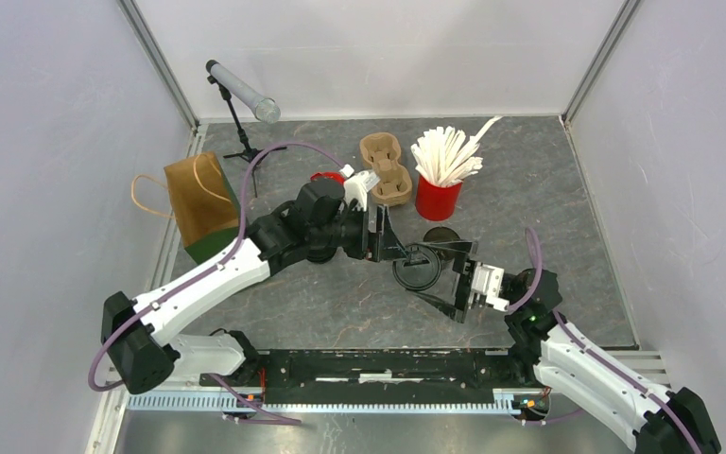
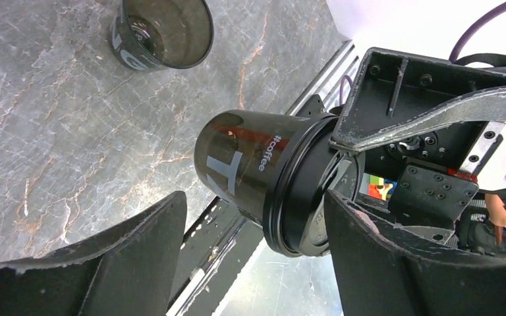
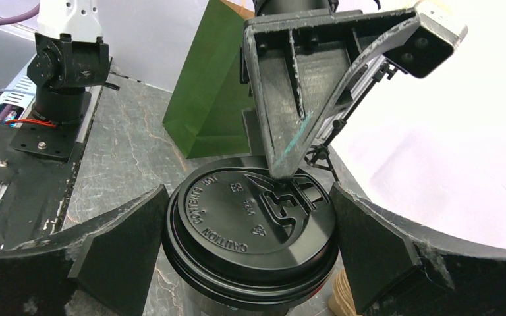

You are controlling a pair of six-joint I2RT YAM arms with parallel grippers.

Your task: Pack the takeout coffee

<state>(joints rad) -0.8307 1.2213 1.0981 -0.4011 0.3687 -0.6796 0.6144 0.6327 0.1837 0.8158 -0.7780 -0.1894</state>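
One grey, stone-veined table (image 1: 548, 189) carries everything else; places here run from the lidded coffee cup (image 1: 417, 269) held in the air above its middle. Well left of that cup and farther back stands the stiff paper bag (image 1: 203, 203), probably awaiting the load. The right hand (image 3: 249, 197) brackets the cup's glossy black lid, wide open, fingers against the rim on both sides, holding the cup up. The left hand (image 2: 255, 197), rolled sideways and also spread, grips nothing; its upper fingertip (image 3: 283, 151) rests on the lid, seemingly pressing it home. Behind the cup sit a moulded pulp carrier (image 1: 385, 168), a red pot (image 1: 438, 199) of white stirrers (image 1: 449, 151), and, nearest, a lidless dark cup (image 2: 132, 49).
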